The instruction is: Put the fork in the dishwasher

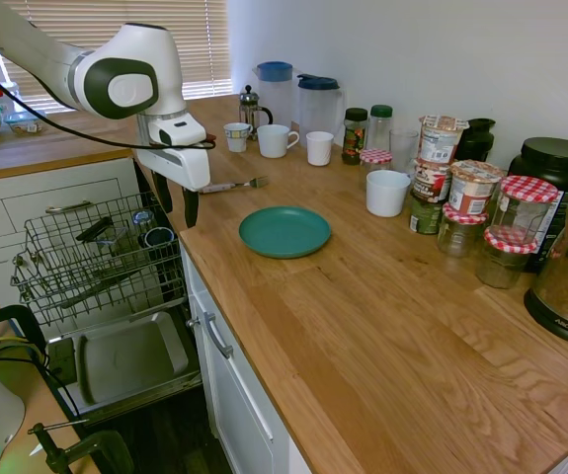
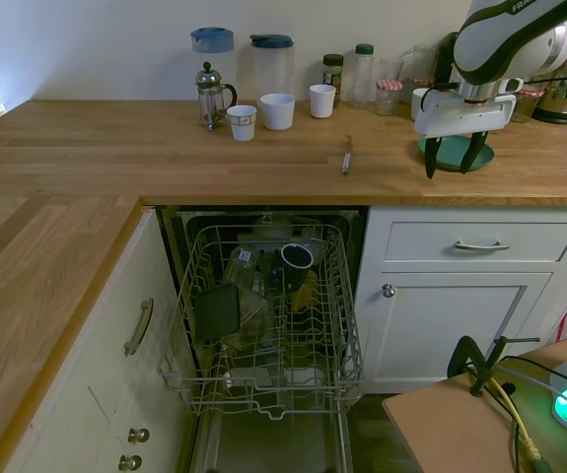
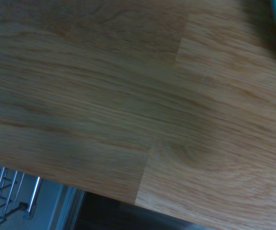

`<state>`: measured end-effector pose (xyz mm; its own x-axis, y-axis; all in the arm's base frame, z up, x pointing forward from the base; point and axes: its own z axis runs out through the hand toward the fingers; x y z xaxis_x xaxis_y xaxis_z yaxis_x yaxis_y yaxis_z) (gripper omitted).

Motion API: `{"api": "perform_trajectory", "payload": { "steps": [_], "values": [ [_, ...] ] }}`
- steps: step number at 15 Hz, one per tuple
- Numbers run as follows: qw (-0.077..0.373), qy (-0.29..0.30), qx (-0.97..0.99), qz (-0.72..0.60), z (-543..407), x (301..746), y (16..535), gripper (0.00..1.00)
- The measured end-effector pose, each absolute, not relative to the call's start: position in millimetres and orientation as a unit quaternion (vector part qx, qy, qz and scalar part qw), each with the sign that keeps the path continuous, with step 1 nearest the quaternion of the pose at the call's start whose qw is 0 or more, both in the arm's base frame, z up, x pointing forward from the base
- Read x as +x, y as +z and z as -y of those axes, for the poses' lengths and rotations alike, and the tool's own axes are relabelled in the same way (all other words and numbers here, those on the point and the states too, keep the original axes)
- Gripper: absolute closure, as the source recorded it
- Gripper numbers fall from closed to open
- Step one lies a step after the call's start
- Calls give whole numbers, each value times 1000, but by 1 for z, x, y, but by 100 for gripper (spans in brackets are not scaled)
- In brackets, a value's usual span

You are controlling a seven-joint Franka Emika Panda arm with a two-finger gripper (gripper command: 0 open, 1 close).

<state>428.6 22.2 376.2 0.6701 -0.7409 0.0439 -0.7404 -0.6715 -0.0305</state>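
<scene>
Second exterior view: dishwasher [image 2: 263, 325] rack pulled out at frame bottom-centre. Above it on the worktop [image 2: 115, 158], fork [image 2: 346, 158] lies untouched, centre-right. Gripper [image 2: 451, 160] hovers further right, by teal plate [image 2: 456, 154], jaws spread wide, holding nothing. Step looks like approach; next move: shift over fork, descend, pinch handle.

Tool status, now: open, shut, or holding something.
Tool: open, holding nothing. It hangs above the counter's front edge; the fork lies apart on the worktop.
</scene>
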Motion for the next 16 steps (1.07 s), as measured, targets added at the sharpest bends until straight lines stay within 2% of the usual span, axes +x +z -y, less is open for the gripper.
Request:
{"api": "perform_trajectory", "payload": {
  "steps": [5,12,16],
  "values": [
    [19,-28,-903,-428,-23,440,383,0],
    [75,-58,-840,-534,-74,525,420,0],
    [78,-92,-786,-606,-97,573,410,0]
  ]
}}
